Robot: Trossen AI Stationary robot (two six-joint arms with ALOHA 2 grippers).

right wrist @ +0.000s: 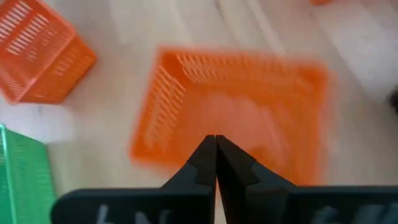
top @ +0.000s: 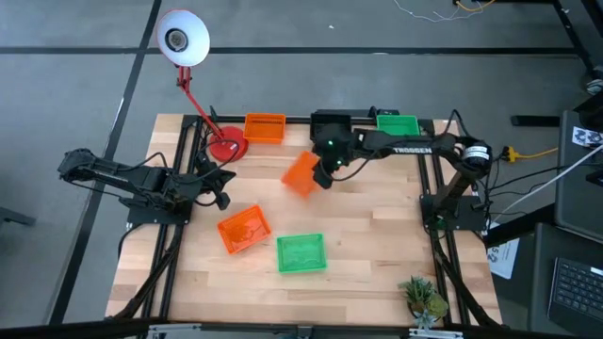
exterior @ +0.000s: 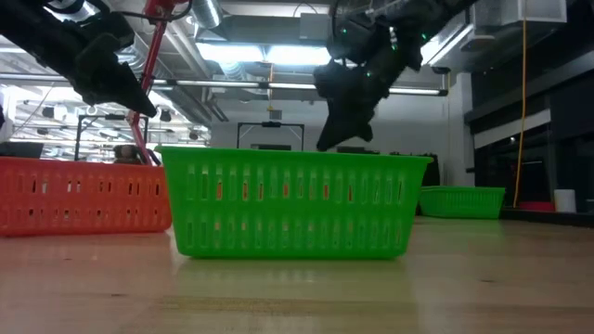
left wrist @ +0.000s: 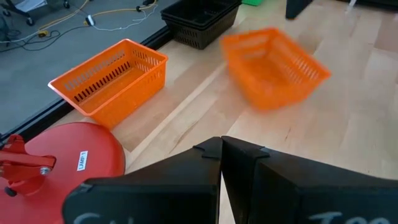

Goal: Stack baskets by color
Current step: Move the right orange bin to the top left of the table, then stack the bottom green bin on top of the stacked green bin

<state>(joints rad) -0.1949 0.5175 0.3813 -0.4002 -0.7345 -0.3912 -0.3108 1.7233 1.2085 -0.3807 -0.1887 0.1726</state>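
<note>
Gripping nothing, right gripper [right wrist: 215,163] closed above orange basket [right wrist: 242,106].

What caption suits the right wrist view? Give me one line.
Right tool shut above a blurred orange basket, a second orange basket and a green basket beside it.

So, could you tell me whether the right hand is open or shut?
Shut: the right hand shows both fingers pressed together above an orange basket, gripping nothing.

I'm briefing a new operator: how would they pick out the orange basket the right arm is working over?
Start at the red lamp base at the table's far edge. Towards the table's middle from it, under the right end effector, lies the tilted orange basket. It alone sits skewed and blurred; the other two orange ones rest flat.
</note>
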